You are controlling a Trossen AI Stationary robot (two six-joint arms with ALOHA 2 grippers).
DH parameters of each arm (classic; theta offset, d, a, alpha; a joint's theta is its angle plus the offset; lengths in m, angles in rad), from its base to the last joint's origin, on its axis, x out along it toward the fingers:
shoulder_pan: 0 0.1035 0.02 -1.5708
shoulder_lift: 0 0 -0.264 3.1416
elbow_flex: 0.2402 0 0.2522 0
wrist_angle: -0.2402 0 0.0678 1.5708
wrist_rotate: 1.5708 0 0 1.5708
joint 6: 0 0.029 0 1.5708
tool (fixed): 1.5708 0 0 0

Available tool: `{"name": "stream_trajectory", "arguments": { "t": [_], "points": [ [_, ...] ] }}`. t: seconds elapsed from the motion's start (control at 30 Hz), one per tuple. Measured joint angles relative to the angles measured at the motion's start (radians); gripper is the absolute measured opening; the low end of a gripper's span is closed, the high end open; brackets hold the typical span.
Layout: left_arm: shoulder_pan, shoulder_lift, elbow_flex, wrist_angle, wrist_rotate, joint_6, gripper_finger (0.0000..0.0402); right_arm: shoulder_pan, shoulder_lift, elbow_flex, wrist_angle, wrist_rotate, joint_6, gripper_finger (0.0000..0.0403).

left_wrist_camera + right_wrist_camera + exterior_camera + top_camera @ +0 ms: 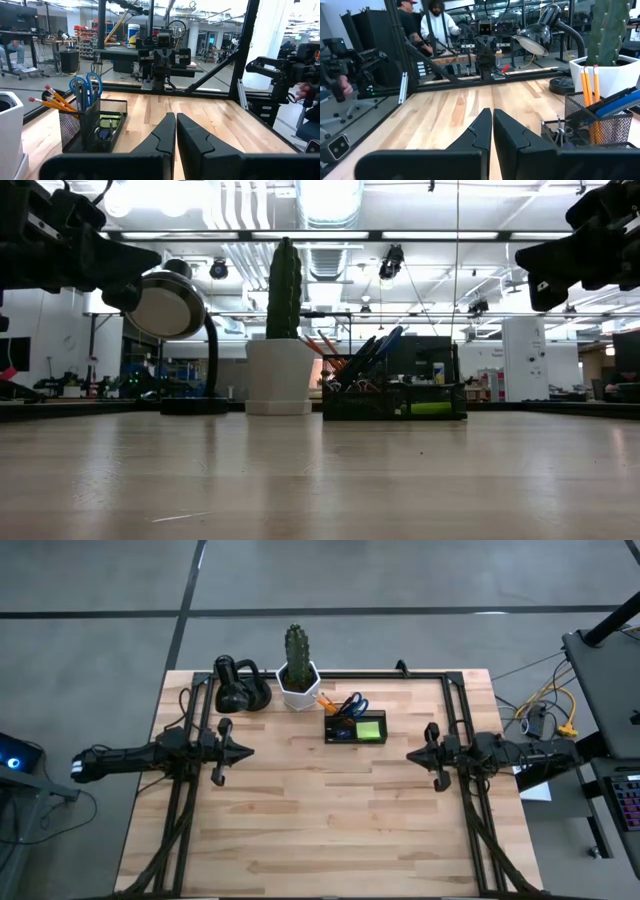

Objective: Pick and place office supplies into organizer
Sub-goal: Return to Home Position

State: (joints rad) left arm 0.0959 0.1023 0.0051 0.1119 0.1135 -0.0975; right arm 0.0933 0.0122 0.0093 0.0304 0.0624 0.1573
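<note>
Green sticky pad (370, 729) inside organizer (327, 728)

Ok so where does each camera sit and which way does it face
High view: overhead, looking straight down; both arms, left end effector and right end effector.
Low view: tabletop height, level toward the organizer; arms at upper corners.
Left wrist view: on the left arm, facing the right arm past its shut fingers.
Right wrist view: on the right arm, facing the left arm past its shut fingers.
All views share the organizer.
</note>
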Motion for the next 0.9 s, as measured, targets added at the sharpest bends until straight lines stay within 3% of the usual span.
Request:
{"name": "stream_trajectory", "arguments": {
  "t": [0.9],
  "points": [
    [0.000, 0.005, 0.000, 0.001, 0.000, -0.052, 0.0000, 0.000, 0.010, 0.000, 0.000, 0.000, 0.060, 0.0008]
  ]
}}
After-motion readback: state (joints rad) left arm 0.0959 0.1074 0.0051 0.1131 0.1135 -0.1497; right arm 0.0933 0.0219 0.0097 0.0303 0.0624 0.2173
